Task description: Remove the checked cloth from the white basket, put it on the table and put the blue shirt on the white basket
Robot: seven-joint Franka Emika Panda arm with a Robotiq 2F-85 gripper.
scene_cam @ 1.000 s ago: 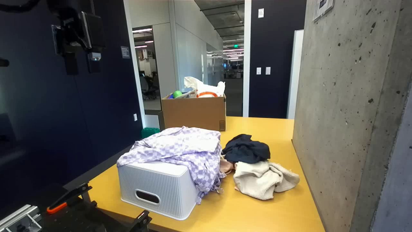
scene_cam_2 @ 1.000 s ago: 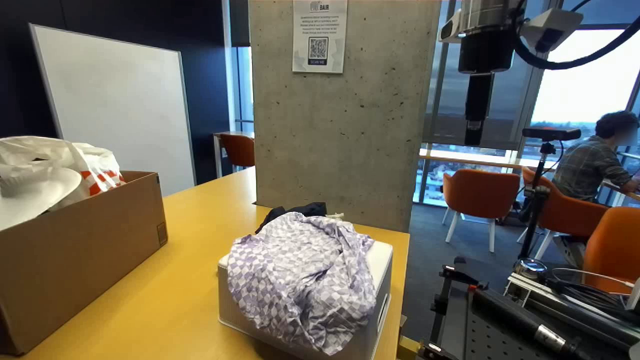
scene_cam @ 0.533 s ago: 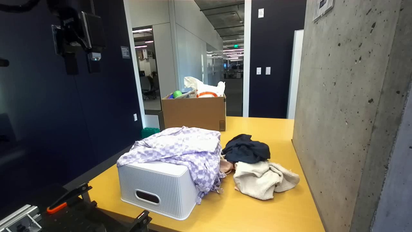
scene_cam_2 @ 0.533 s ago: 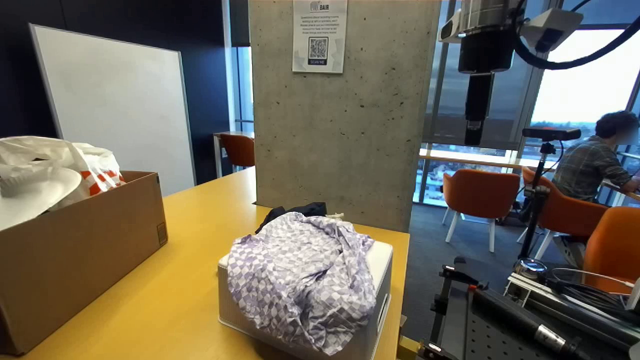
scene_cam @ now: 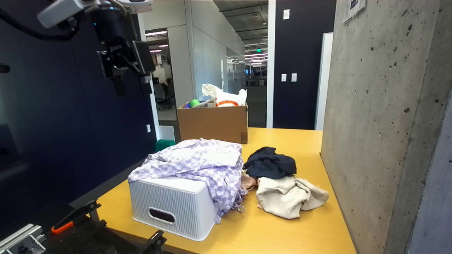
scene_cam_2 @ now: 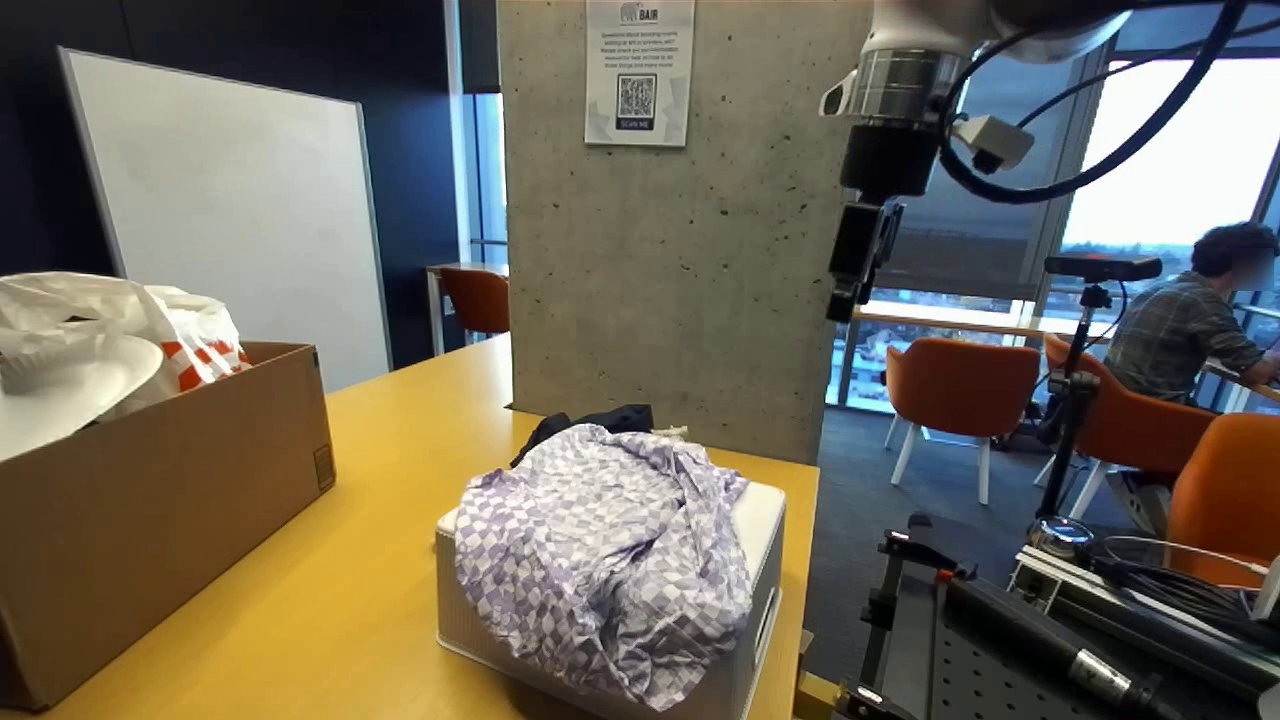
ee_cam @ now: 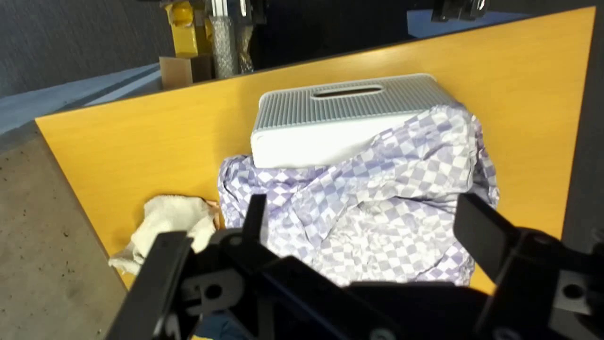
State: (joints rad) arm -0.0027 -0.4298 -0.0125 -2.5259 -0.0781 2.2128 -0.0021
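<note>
Perhaps offset, the checked cloth (scene_cam: 204, 157) lies below the claw (scene_cam: 133, 90).

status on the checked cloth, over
Tool open, empty, hanging well above. Checked cloth draped over the white basket. Nothing visible between tool and cloth.

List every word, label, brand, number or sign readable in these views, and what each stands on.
"BAIR": top of the white paper poster on the grey concrete pillar.
"SCAN ME": below the poster's square black-and-white QR code.
Too small or blurred to read: poster's paragraph; grey rectangular wall placard; small green lit sign; print on the brown cardboard box.
</note>
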